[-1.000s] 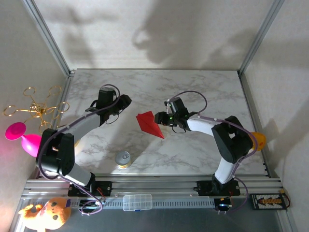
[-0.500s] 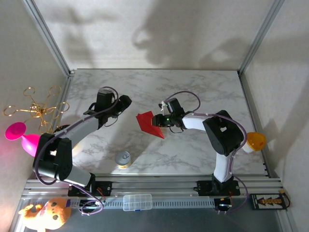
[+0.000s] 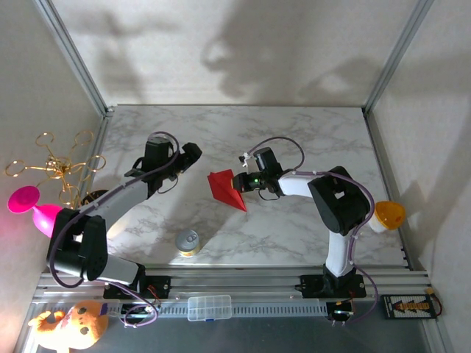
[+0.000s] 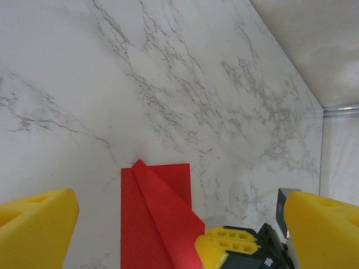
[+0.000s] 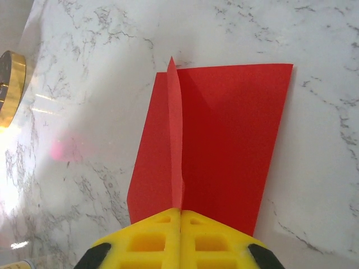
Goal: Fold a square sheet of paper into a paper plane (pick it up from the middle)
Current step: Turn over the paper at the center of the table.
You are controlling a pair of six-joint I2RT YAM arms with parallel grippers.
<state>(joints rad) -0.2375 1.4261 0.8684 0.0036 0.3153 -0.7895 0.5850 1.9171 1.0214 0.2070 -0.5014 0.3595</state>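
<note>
Red and partly folded, the sheet of paper (image 3: 223,188) lies near the middle of the white marble surface (image 3: 294,132), between the two arms. Most of it rests flat. From the right wrist view it (image 5: 230,140) shows one straight long edge, one slanted edge, and a narrow crease standing up along its length.

That raised crease runs straight into the right fingers (image 5: 151,238), whose yellow pads are pressed together with the paper ridge pinched between them. From above, the right fingers (image 3: 240,181) sit at the sheet's right-hand edge, low against the surface.

The left fingers (image 3: 190,154) hang to the left of the sheet and a little farther back, apart from it. In the left wrist view they (image 4: 36,227) are spread wide, one yellow pad at each lower corner, with nothing between them but open air; the paper (image 4: 151,224) lies beyond, with the right arm's yellow pad (image 4: 230,246) at its corner.

A gold-rimmed tin (image 3: 188,242) stands near the front edge of the surface, well apart from the sheet. A pink toy (image 3: 40,209) sits off the surface on the left.
</note>
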